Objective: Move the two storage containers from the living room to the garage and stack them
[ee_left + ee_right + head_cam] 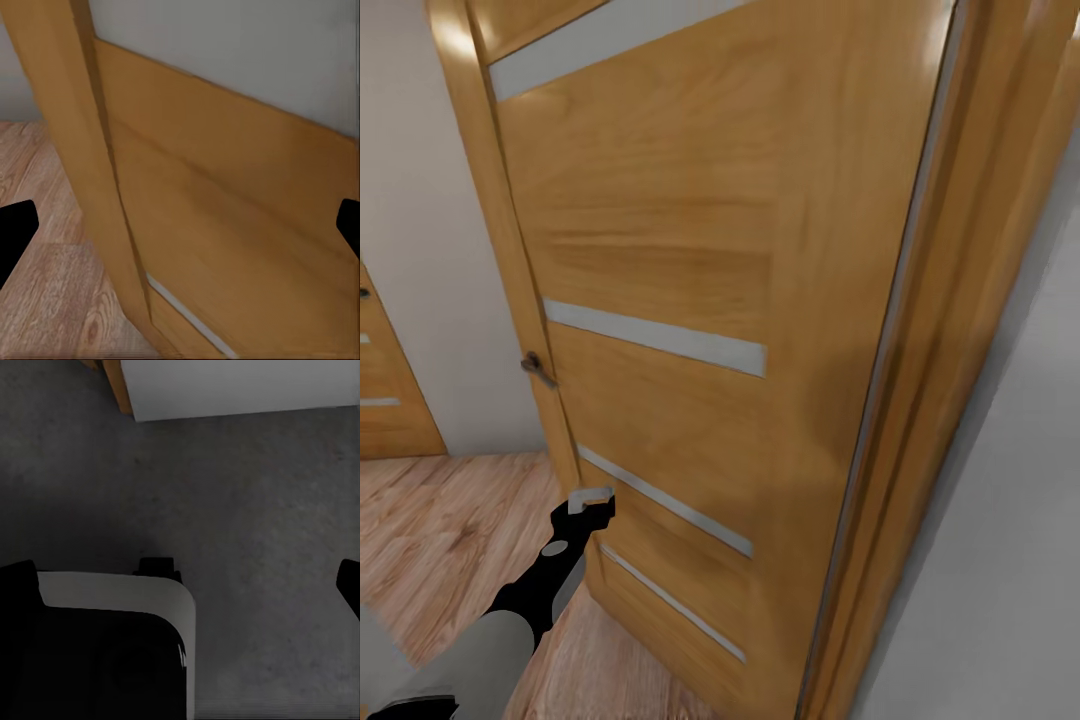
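1. Left gripper (pixel 592 497), fingers spread wide with nothing between them, sits against the edge of a wooden door (pixel 660 250), over light wood-plank floor (pixel 430 530).
2. Right gripper (pixel 180 585), fingers apart and empty, hangs over dark grey concrete floor (pixel 262 510), a white wall (pixel 240 386) beyond.
3. Door handle (pixel 536 366) small and blurred.

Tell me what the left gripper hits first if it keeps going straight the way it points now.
Most likely the wooden door. In the left wrist view the open left gripper looks straight at the door's face beside its free edge, with nothing between. Depth is unclear, though the head view puts the gripper right at that edge.
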`<state>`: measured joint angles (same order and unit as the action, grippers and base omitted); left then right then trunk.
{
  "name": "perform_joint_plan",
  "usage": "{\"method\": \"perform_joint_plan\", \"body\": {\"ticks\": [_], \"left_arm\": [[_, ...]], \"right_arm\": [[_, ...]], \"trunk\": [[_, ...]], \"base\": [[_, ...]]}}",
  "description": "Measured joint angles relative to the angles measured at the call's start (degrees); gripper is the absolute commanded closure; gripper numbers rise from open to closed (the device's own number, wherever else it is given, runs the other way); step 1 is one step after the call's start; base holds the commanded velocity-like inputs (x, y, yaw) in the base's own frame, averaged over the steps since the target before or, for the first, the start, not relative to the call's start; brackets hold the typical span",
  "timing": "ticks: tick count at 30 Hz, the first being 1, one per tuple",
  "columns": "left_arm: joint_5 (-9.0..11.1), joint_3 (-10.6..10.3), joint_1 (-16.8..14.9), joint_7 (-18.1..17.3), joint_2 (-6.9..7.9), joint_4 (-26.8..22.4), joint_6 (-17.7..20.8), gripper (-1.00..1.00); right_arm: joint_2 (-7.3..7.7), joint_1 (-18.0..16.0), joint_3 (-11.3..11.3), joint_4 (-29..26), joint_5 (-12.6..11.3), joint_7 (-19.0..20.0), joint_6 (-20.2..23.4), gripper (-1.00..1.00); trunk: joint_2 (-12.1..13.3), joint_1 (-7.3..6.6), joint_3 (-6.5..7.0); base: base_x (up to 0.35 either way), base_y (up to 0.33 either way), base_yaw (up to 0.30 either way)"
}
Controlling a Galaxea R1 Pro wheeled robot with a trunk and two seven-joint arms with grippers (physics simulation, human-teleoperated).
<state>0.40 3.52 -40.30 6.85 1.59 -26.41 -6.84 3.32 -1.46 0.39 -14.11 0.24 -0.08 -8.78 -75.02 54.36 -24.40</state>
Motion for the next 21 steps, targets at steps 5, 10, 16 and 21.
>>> {"method": "perform_joint_plan", "body": {"ticks": [5, 10, 16, 21], "left_arm": [[0.0, 0.05, 0.0, 0.0, 0.0, 0.0, -0.02, -1.0], [0.0, 0.04, 0.0, 0.0, 0.05, 0.0, -0.07, -1.0], [0.0, 0.08, 0.0, 0.0, 0.05, 0.06, -0.05, -1.0], [0.0, 0.08, 0.0, 0.0, 0.07, 0.08, -0.01, -1.0]], "right_arm": [[0.0, 0.0, 0.01, 0.0, 0.0, 0.0, 0.0, -1.0], [0.01, 0.0, 0.01, 0.0, 0.0, 0.0, 0.0, -1.0], [0.01, 0.0, 0.01, 0.01, 0.0, 0.0, 0.0, -1.0], [0.01, 0.0, 0.02, 0.01, 0.0, 0.0, 0.0, -1.0]], "trunk": [[-0.01, -0.02, 0.0], [0.0, -0.02, 0.0], [0.0, -0.03, 0.0], [0.0, -0.03, 0.0]], "base": [[-0.107, 0.0, 0.0], [-0.024, 0.001, 0.0], [-0.005, 0.166, 0.0], [-0.001, 0.282, 0.0]]}}
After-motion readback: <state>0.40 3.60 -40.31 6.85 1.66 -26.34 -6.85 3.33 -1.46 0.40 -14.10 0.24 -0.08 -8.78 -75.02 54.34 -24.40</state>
